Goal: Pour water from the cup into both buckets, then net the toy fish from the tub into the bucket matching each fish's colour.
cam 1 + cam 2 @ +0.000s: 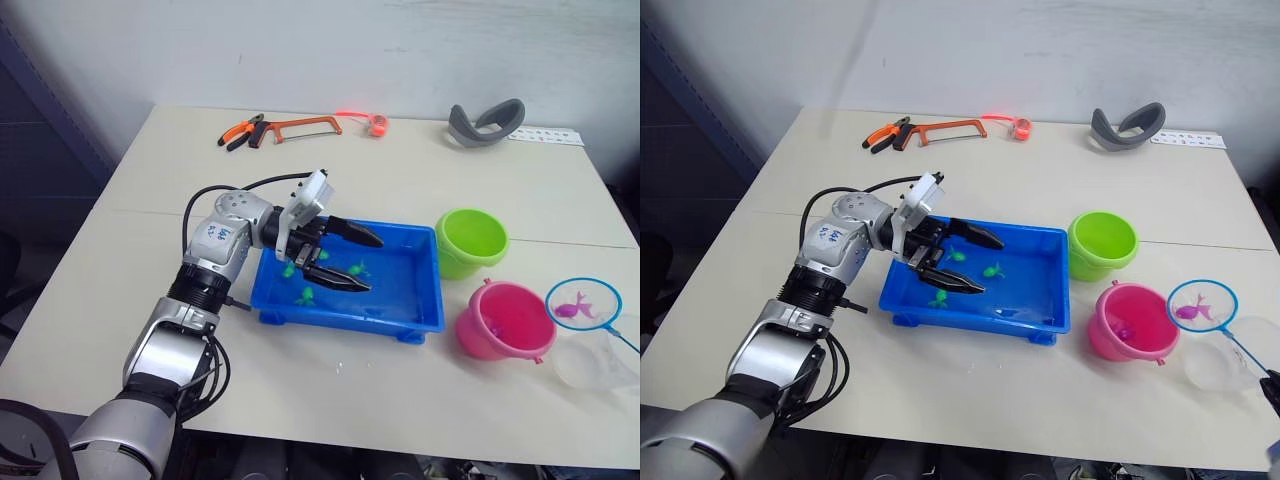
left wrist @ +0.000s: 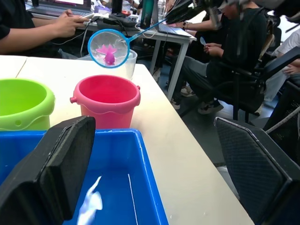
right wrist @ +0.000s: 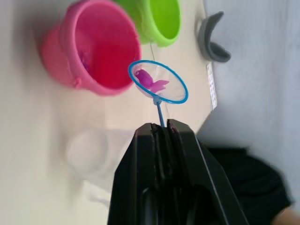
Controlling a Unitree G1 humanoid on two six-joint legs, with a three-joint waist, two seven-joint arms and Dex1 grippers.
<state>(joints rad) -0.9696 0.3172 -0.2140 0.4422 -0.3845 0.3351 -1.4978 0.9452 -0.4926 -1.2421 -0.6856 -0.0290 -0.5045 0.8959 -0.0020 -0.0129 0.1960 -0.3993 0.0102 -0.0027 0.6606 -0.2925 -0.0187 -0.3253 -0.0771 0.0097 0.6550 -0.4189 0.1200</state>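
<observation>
The blue tub (image 1: pixel 345 318) sits mid-table with several green fish (image 1: pixel 357 270) in it. My left gripper (image 1: pixel 372 264) hangs open over the tub, holding nothing. Right of the tub stand the lime green bucket (image 1: pixel 471 240) and, nearer, the pink bucket (image 1: pixel 505 320), which has a pink fish (image 1: pixel 1124 331) inside. My right gripper (image 3: pixel 161 125) is shut on the net's thin handle. The net (image 1: pixel 583 303) hovers just right of the pink bucket with a magenta fish (image 1: pixel 573 308) in its mesh. Below the net, the clear cup (image 1: pixel 595 362) stands on the table.
At the table's far edge lie an orange hacksaw (image 1: pixel 305 126), pliers (image 1: pixel 242 132), an orange ring (image 1: pixel 377 124), a grey curved band (image 1: pixel 485 122) and a white strip (image 1: pixel 545 135). Seated people (image 2: pixel 234 42) and a chair (image 2: pixel 262 168) are beyond the table's right side.
</observation>
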